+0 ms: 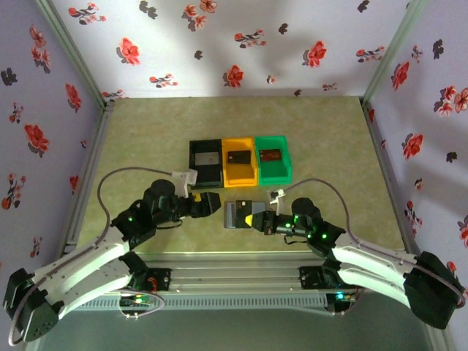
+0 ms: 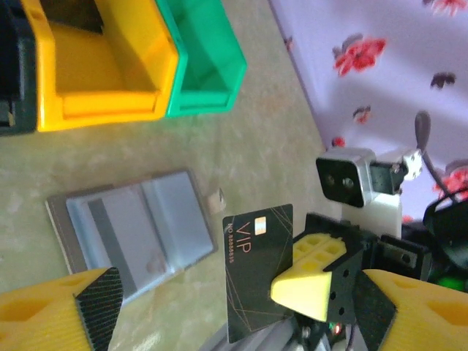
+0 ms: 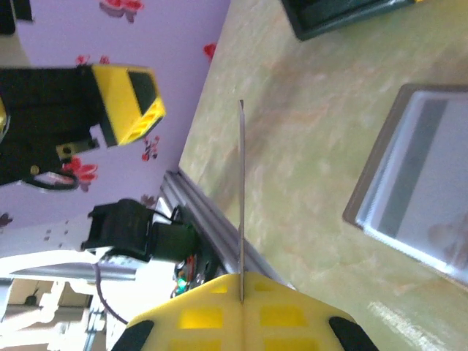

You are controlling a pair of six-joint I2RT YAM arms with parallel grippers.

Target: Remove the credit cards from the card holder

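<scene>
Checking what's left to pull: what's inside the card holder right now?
The card holder lies open; one light grey card with a dark stripe sits in a pocket. Anything beneath that card is covered.

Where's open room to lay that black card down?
Bare table lies left of the black bin, right of the green bin and behind them. Crowded: around the card holder, with the left gripper and the right gripper holding the black card.
</scene>
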